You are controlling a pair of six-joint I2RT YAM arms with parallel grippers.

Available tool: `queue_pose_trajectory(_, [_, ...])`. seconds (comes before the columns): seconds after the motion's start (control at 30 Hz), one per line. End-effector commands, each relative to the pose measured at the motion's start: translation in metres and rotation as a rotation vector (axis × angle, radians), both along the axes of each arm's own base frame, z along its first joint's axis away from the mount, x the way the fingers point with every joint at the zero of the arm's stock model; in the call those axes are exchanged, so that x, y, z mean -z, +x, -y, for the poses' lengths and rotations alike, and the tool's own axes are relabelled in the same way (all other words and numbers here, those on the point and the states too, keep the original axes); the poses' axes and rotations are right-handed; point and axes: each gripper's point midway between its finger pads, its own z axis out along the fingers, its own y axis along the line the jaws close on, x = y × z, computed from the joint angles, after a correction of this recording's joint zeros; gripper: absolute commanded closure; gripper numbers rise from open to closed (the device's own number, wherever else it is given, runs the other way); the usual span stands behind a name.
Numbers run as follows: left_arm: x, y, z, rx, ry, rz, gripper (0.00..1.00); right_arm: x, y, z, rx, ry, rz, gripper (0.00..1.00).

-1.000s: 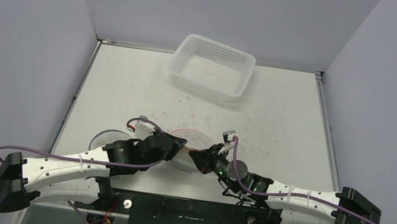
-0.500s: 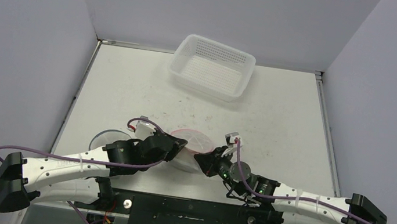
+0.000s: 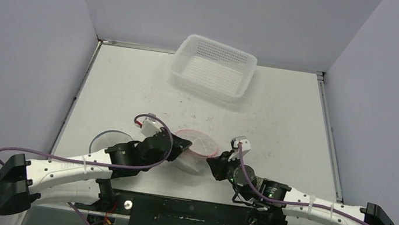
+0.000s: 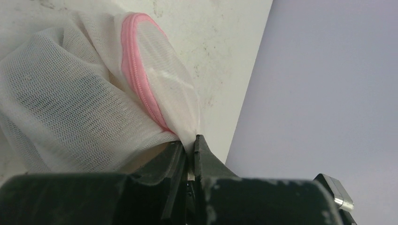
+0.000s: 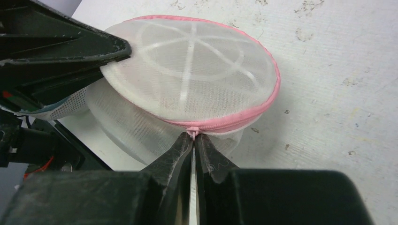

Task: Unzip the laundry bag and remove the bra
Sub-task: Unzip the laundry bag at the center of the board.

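White worktop, lavender walls on three sides. Mesh laundry bag near front edge, between arms; zip looks mostly shut; bra not discernible inside. Grips: left hand pinching mesh rim, right hand pinching pink zipper pull. Risks: tiny pull slipping out, mesh snagging in teeth, bag dragging along if left pinch fails. Room: open rightward and far; basket well apart; front edge close.
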Motion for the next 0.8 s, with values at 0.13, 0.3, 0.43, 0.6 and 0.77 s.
queue_pose_trajectory(0.13, [-0.06,0.01,0.042,0.331,-0.193,0.306,0.95,-0.055,-0.001,0.016,0.045,-0.113,0.161,0.95])
queue_pose_trajectory(0.3, [-0.088,0.022,0.063,0.461,-0.21,0.402,0.93,-0.075,-0.006,0.021,0.053,-0.131,0.195,0.95])
queue_pose_trajectory(0.43, [-0.09,0.031,0.075,0.522,-0.188,0.413,0.82,-0.074,-0.006,0.02,0.048,-0.15,0.202,0.95])
queue_pose_trajectory(0.6, [-0.058,0.032,0.066,0.487,-0.194,0.353,0.41,-0.05,-0.009,0.01,0.025,-0.183,0.169,0.95])
queue_pose_trajectory(0.77, [-0.033,0.022,0.044,0.443,-0.155,0.275,0.07,-0.031,-0.011,0.002,0.006,-0.198,0.147,0.95])
